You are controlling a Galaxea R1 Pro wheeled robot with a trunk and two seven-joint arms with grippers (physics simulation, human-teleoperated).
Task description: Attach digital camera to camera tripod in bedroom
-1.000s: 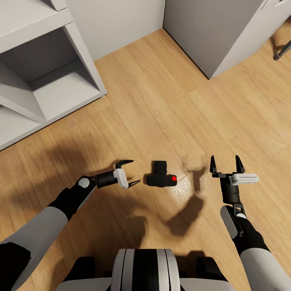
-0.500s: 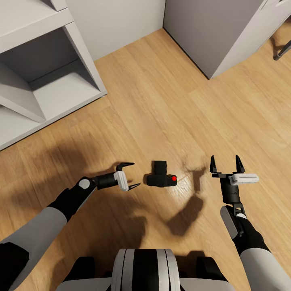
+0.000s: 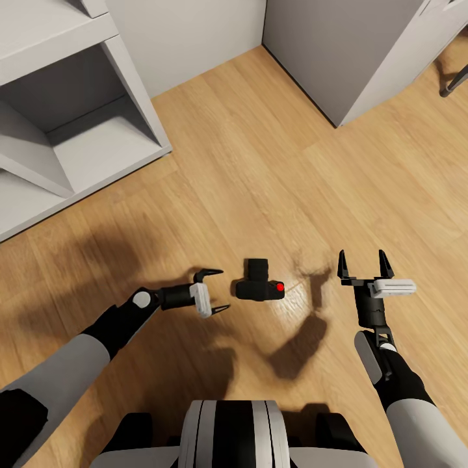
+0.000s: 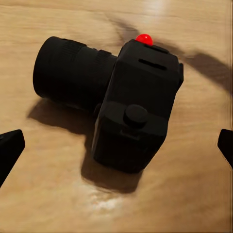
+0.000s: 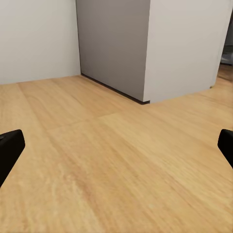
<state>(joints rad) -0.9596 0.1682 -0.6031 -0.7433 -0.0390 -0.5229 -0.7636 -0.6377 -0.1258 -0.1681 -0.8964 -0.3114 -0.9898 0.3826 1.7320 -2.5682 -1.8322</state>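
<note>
The digital camera [image 3: 259,283] lies on the light wood floor in front of me, its lens barrel pointing away and its red button toward my right. My left gripper [image 3: 218,290] is open just to the camera's left, fingers aimed at it with a small gap between. In the left wrist view the camera [image 4: 121,107] sits close ahead between the two black fingertips [image 4: 9,150], untouched. My right gripper [image 3: 364,263] is open to the camera's right, held above the floor and pointing away from me. The tripod is out of view.
A white open shelving unit [image 3: 71,123] stands at the left. A grey cabinet [image 3: 344,52] stands at the back right, also seen as the grey cabinet [image 5: 121,43] in the right wrist view. A dark leg of some furniture [image 3: 455,81] shows at the far right edge.
My left gripper has moved right and slightly lower, closer to the camera. The camera and my right arm have not moved.
</note>
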